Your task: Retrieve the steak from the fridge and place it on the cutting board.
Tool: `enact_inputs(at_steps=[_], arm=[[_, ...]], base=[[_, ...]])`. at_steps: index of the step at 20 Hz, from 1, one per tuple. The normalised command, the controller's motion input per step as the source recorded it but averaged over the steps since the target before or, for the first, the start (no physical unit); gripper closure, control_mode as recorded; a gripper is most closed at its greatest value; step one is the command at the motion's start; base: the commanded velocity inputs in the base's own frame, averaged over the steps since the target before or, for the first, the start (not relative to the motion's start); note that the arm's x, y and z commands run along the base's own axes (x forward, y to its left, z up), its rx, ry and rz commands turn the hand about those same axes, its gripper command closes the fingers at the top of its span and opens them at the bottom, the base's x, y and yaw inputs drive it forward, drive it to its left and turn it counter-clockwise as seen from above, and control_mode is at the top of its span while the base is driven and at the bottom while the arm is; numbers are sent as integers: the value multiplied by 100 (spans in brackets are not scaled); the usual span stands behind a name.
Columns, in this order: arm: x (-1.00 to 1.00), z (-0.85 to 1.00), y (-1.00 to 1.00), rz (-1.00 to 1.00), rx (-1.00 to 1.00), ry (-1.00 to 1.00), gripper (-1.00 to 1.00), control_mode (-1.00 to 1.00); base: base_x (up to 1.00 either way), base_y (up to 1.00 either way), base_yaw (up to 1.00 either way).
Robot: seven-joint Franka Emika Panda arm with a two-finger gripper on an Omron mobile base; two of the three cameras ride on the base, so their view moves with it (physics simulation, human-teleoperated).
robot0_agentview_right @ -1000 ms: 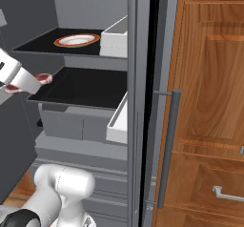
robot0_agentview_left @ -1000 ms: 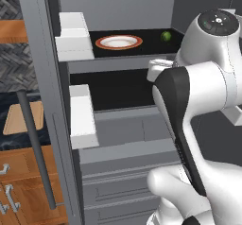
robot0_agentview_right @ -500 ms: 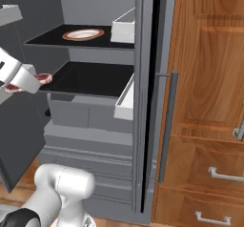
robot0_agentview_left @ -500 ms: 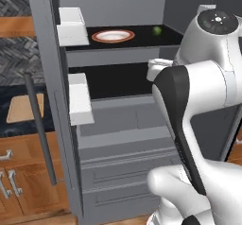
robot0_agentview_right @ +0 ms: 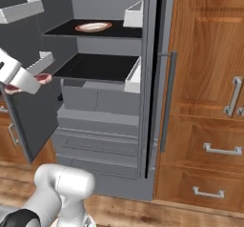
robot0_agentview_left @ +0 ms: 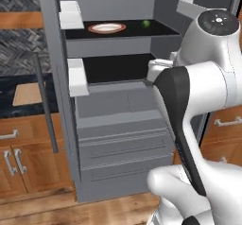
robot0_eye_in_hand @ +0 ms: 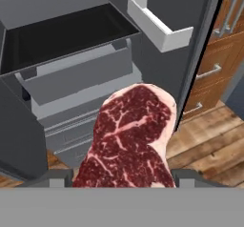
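One steak (robot0_eye_in_hand: 131,140) clamped in claw (robot0_eye_in_hand: 123,178).

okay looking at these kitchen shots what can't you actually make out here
- Tool fingers: in the hand view the steak covers all but their tips, so the grip itself is partly hidden.
- Tool: in the right base view cut off by the left edge; just a sliver of steak shows.
- Cutting board: partly behind the fridge door handle in the left base view.
- Green ball: too small to identify.

Marbled dark-red raw steak (robot0_eye_in_hand: 131,140) looks moist; matt grey fridge (robot0_agentview_left: 113,139), glossy brown wooden cabinets (robot0_agentview_right: 209,87), light-tan wooden cutting board (robot0_agentview_left: 27,94).
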Motion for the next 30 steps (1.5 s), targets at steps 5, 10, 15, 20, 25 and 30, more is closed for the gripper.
enact_inputs(at_steps=[5, 10, 15, 20, 25, 30], arm=[[0, 0, 0, 0, 0, 0, 100, 100], [0, 0, 0, 0, 0, 0, 100, 100], [0, 0, 0, 0, 0, 0, 100, 100], [0, 0, 0, 0, 0, 0, 100, 100], [0, 0, 0, 0, 0, 0, 100, 100], [0, 0, 0, 0, 0, 0, 100, 100]], base=[[-41, 25, 0], [-13, 60, -2], [-1, 74, -6], [-7, 79, -6], [-2, 85, -6], [0, 85, -8]])
